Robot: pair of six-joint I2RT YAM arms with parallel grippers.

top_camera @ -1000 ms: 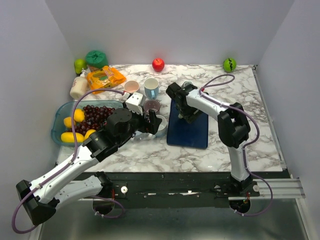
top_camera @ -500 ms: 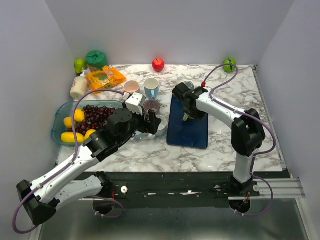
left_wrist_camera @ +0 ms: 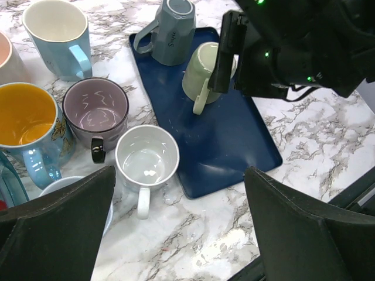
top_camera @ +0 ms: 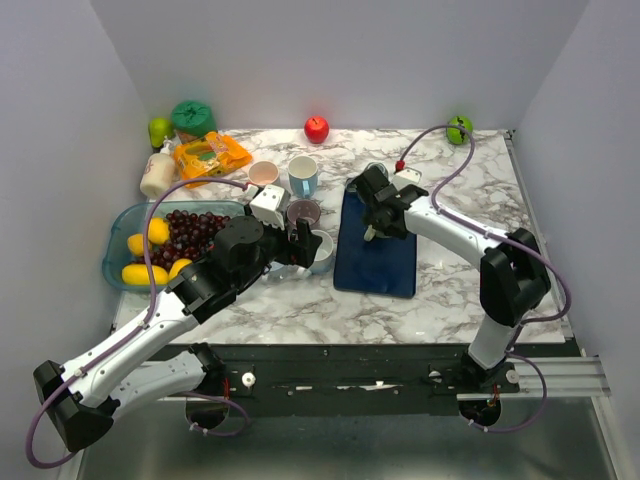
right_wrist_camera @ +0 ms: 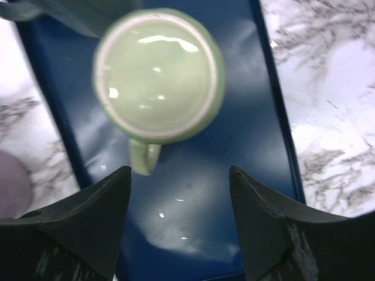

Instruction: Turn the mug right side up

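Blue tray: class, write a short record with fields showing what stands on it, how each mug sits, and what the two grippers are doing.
tray: blue tray, flat on the marble table
on tray: grey mug, light green mug
grey mug: upside down, at the tray's far end
light green mug: upside down, base facing up
right gripper: open, above the light green mug, not gripping it
left gripper: open, holding nothing

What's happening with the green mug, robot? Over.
Left gripper open, empty. Right gripper open over green mug. Mug bottom-up on tray, not held. Grey mug close beside it.
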